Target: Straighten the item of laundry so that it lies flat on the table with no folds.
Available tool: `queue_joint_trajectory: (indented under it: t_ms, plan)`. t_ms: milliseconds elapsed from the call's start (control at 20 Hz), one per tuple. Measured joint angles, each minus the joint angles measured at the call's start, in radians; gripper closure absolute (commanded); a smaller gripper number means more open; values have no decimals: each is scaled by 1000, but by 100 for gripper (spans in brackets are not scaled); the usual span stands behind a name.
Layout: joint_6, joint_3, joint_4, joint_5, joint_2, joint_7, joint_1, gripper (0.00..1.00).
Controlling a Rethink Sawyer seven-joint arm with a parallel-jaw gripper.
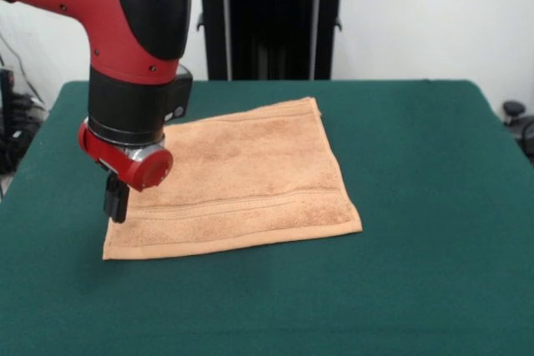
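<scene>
There is one towel (242,181), one tabletop (417,206) and one red and black arm with one gripper (115,206). The towel is light brown terry cloth, roughly square, and it lies spread out on the dark green tabletop, a little left of the picture's middle and turned slightly askew, so that its far right corner points toward the top of the view and its near right corner reaches out to the right. Its surface looks flat, with no fold turned over; a woven band stripe runs across it near the near hemmed edge, and a second faint line shows close to the far edge. All four edges can be followed except where the arm covers part of the left side. The green cloth of the tabletop shows all round the towel, with much bare surface on the right and at the front. The arm comes down on the left, its red wrist ring and round red cap hanging over the towel's left edge. Below them the gripper shows as a dark, narrow block pointing downward, its tip at or just above the towel near the near left corner. Whether it touches the cloth cannot be made out, but the gripper is clenched, and it pinches no cloth.
</scene>
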State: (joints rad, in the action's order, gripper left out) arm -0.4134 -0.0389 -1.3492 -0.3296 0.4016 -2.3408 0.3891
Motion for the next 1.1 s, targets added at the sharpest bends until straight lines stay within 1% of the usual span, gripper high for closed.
queue_joint_trajectory:
  t_ms: [300, 800, 1100]
  plan:
    - [0, 0, 0, 0, -14, 0, -12, 100]
    - [0, -2, 22, 6, -75, 0, -85, 100]
    - [0, -26, 48, 17, -86, 0, -114, 100]
